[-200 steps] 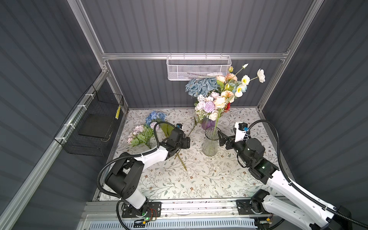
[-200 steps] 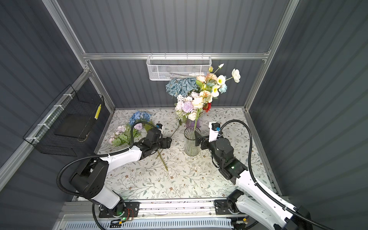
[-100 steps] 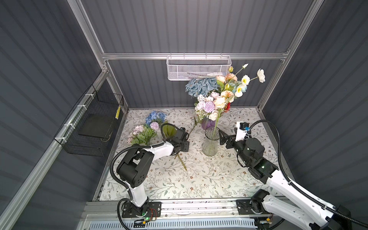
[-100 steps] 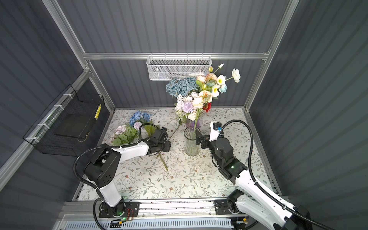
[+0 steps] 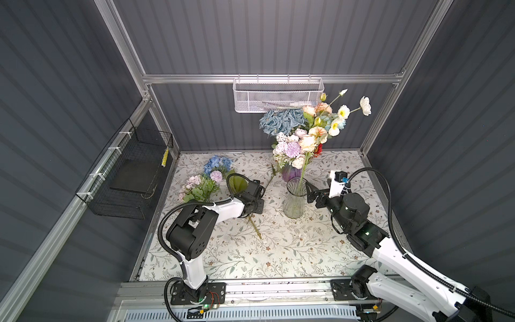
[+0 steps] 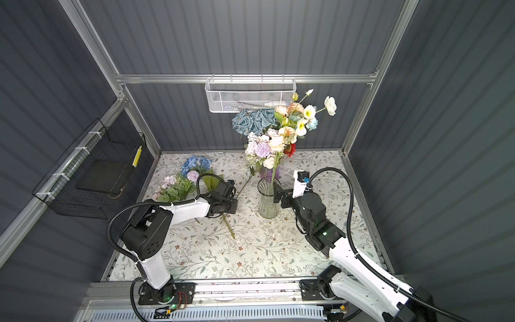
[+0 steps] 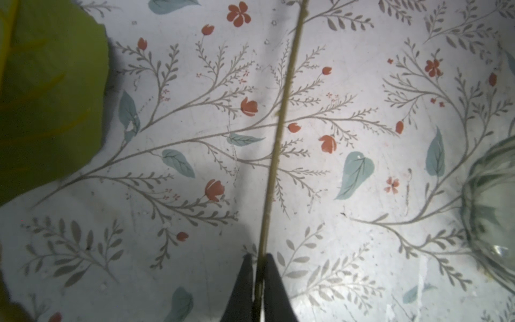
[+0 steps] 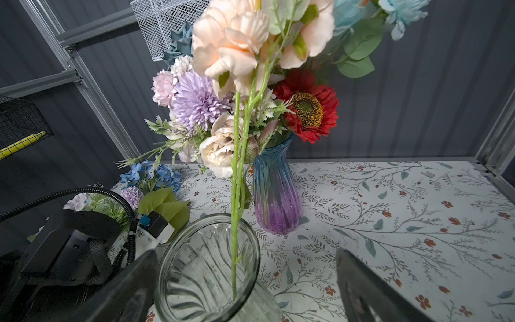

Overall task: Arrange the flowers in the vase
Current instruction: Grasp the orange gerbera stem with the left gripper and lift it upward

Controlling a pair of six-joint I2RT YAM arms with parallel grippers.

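Two vases are parked mid-frame in both top views, the front vase (image 5: 294,200) set right before the rear vase (image 5: 289,173). Loose flowers (image 5: 206,181) are piled left of them, with a single stem (image 5: 254,227) laid in between.

A white mesh basket (image 5: 278,96) was hung on the back rail; a black wire basket (image 5: 125,181) was mounted beside the floral-patterned desk (image 5: 292,251).

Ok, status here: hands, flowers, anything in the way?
Left hand shut on flower stem lying on table. Right hand open, straddling clear vase. Nothing seen between stem and vase.
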